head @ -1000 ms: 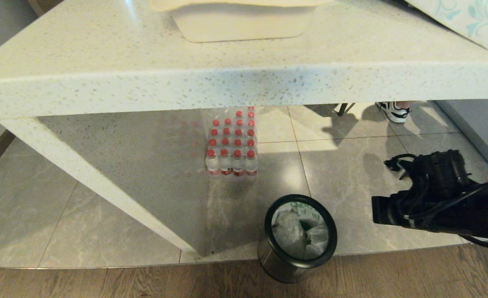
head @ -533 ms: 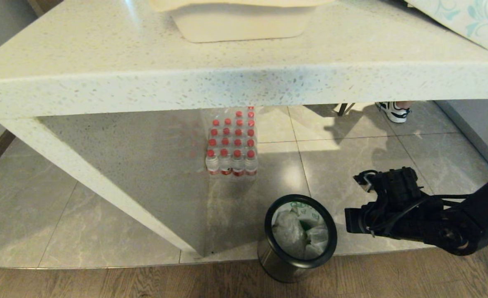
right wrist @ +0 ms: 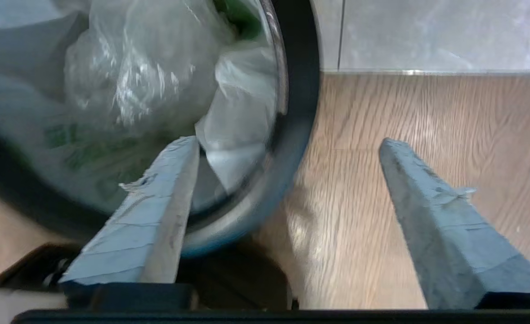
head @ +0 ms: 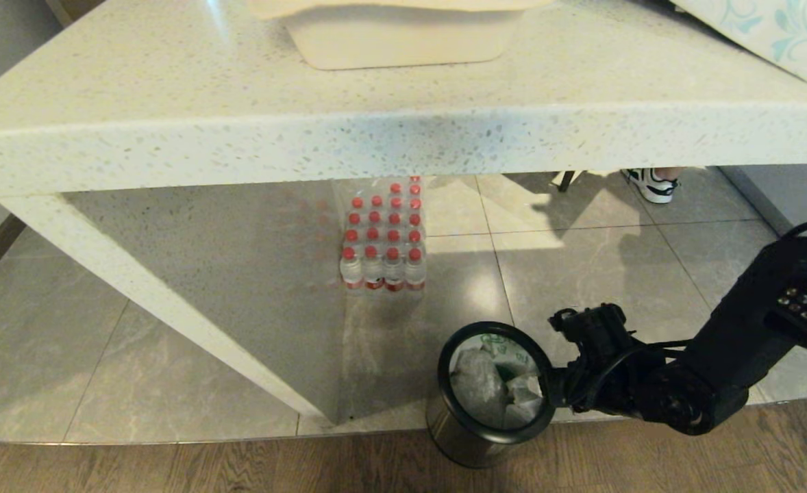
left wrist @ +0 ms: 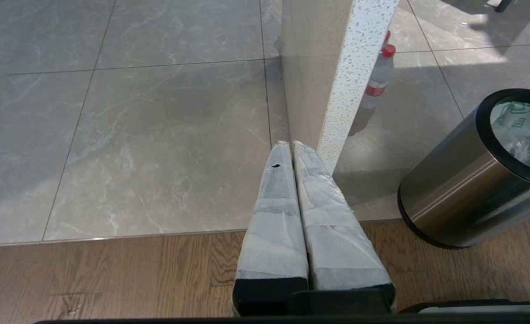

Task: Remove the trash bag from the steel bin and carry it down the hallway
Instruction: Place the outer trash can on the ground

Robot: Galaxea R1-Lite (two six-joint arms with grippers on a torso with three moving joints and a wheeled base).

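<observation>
Small shiny stainless-steel bin with glossy black rim (head: 489,438) upright at seam between wood floor and grey marbled tiles; crinkly translucent white trash bag with green print (head: 492,383) inside it, untouched; right gripper (right wrist: 287,148) at bin's right rim, jaws released, spread wide, one finger over opening, other outside rim; left gripper (left wrist: 292,148) parked, jaws clenched, empty; speckled white stone bench (head: 349,116) beyond; pack of red-capped bottles (head: 384,236) beneath it.

You see the steel bin (head: 473,438) upright beside the right gripper (right wrist: 287,144), the crumpled trash bag (head: 492,387) inside.
</observation>
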